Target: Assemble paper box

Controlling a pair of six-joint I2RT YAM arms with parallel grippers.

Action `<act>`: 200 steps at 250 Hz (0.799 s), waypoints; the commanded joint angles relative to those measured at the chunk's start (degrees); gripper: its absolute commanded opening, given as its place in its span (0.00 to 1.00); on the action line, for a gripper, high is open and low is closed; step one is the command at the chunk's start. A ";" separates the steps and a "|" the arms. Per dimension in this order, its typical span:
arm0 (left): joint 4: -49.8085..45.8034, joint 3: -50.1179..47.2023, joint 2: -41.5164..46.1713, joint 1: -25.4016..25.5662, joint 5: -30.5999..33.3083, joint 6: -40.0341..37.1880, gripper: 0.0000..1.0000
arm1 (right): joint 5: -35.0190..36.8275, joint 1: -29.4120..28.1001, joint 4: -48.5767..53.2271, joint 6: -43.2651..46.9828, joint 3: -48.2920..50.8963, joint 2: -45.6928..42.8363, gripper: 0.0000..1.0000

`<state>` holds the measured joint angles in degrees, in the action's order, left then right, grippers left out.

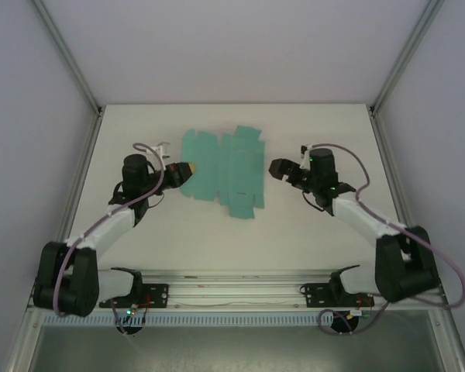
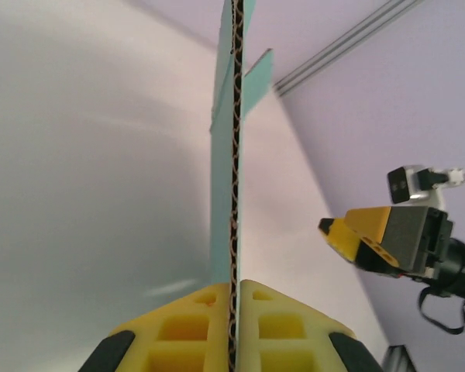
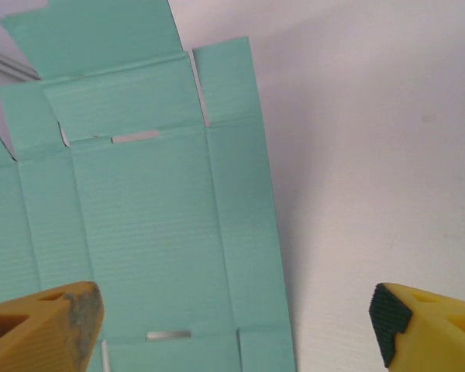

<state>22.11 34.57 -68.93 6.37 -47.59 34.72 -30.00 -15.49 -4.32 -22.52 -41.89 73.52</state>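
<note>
The paper box (image 1: 223,167) is a flat teal die-cut sheet with flaps and slots, lying mid-table. My left gripper (image 1: 187,170) is shut on its left edge. In the left wrist view the yellow fingertips (image 2: 209,310) pinch the corrugated edge of the sheet (image 2: 234,155), which runs straight up between them, and my right gripper (image 2: 372,232) hovers across from it. My right gripper (image 1: 277,168) stands open just off the sheet's right edge. In the right wrist view its jaws (image 3: 236,314) stand wide apart above the sheet's right panels (image 3: 155,217), holding nothing.
The white table (image 1: 333,132) has bare room to the right of, left of and behind the sheet. Metal frame posts (image 1: 70,58) rise at the back corners. An aluminium rail (image 1: 232,283) carrying the arm bases runs along the near edge.
</note>
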 commanded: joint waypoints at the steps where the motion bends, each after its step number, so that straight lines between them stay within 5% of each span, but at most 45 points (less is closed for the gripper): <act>1: 4.01 2.31 6.99 -0.52 -2.23 4.18 0.00 | -5.93 2.02 -0.28 1.08 1.64 -5.70 0.95; 71: 9.63 1.94 17.33 -0.57 -6.07 14.04 0.00 | -17.37 4.14 -6.94 -2.79 0.60 -8.07 0.93; 106: 7.38 2.42 19.26 -0.57 -5.52 13.33 0.00 | -26.64 4.14 -13.42 -6.02 -0.72 -5.65 0.80; 157: 8.81 2.16 18.40 -0.50 -6.40 14.62 0.00 | -30.91 4.15 -17.70 -6.57 -1.76 -3.54 0.59; 200: 6.33 2.39 18.47 -0.49 -5.12 13.03 0.00 | -30.79 4.15 -16.80 -5.22 -2.98 -2.84 0.28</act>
<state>27.62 35.31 -50.92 6.24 -52.14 48.01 -58.39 -11.46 -18.15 -28.71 -42.35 70.78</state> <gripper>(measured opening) 0.076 0.373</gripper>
